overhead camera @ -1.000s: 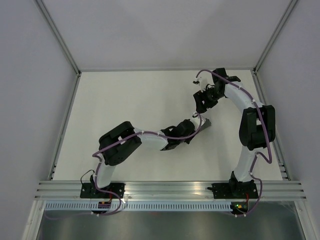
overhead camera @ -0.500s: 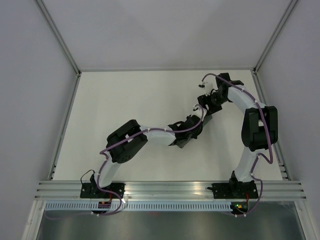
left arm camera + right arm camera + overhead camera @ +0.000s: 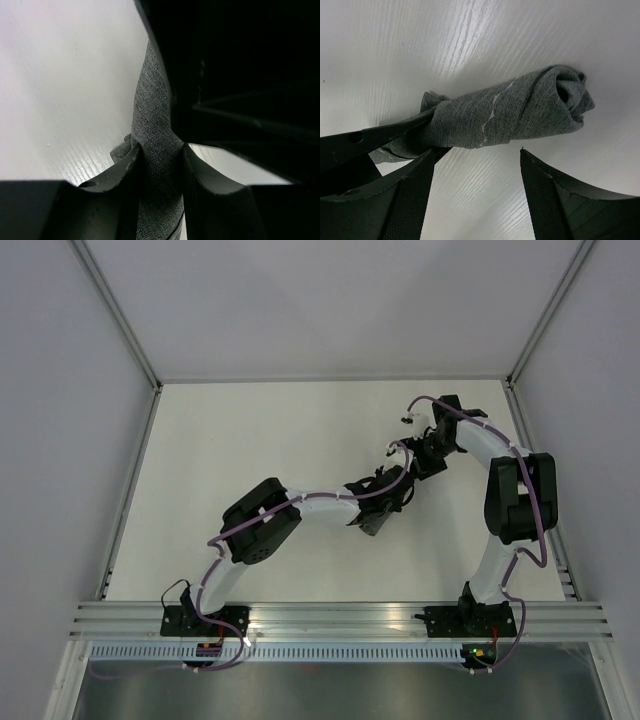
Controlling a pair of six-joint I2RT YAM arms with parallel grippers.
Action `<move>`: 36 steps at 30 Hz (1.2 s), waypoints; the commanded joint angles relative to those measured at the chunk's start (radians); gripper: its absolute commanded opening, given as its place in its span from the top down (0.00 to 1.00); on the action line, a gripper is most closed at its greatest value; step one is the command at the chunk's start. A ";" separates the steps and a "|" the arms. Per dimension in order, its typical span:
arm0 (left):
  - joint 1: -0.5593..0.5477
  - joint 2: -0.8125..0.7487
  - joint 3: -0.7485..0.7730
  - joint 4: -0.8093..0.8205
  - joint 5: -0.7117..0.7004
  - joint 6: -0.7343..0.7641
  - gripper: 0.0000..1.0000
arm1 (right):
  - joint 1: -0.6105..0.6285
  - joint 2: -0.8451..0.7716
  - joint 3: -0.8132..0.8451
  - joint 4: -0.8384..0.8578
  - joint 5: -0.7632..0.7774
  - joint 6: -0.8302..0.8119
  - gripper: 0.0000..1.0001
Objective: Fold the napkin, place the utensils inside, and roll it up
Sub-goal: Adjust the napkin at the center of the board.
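The napkin (image 3: 510, 115) is a dark grey cloth rolled into a tight tube lying on the white table. My left gripper (image 3: 160, 150) is shut on it, with cloth pinched between both fingers. One left finger (image 3: 380, 135) shows at the roll's left end in the right wrist view. My right gripper (image 3: 476, 155) is open and empty, its fingers just short of the roll and not touching it. In the top view the left gripper (image 3: 393, 490) and right gripper (image 3: 418, 460) meet at the table's right centre and hide most of the napkin. No utensils show.
The white table (image 3: 250, 440) is walled by grey panels, with a metal rail (image 3: 340, 615) along the near edge. The right arm's elbow (image 3: 518, 495) stands close to the right wall. The left arm (image 3: 262, 530) stretches diagonally across the middle.
The left arm has reached further right and turned its wrist with the napkin in it. The right gripper has dropped nearer and closed in on the left gripper.
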 commanded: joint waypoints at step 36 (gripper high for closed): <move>0.003 0.144 0.142 -0.152 0.036 -0.301 0.64 | -0.004 0.072 -0.074 0.207 -0.024 0.388 0.37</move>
